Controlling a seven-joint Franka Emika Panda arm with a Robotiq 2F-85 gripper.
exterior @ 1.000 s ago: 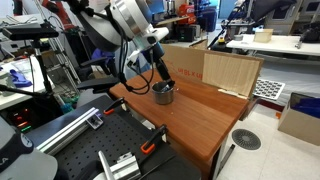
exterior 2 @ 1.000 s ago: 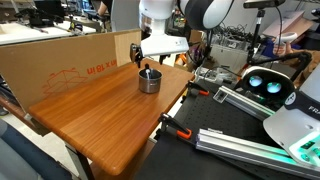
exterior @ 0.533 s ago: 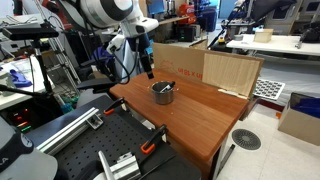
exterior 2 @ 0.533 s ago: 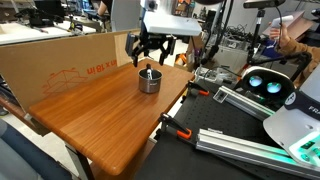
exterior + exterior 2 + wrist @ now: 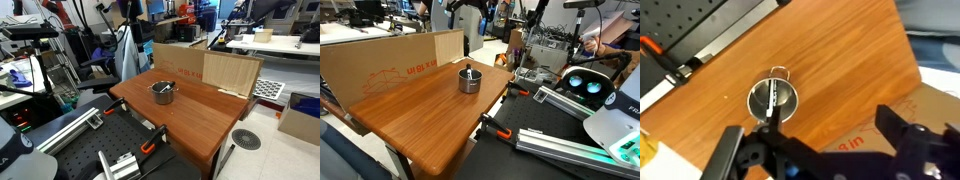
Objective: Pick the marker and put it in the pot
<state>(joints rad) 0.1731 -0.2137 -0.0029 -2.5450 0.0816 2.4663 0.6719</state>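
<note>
Fingers (image 5: 730, 155) spread wide and empty, my gripper (image 5: 810, 150) hangs high above the pot (image 5: 788, 100), which sits near a corner of the table (image 5: 840, 70) with the marker (image 5: 773, 112) leaning inside it.

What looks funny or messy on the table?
Nothing is spilled or broken. The only odd bit: the marker sticks up out of the pot on the wooden table instead of lying down inside.
</note>
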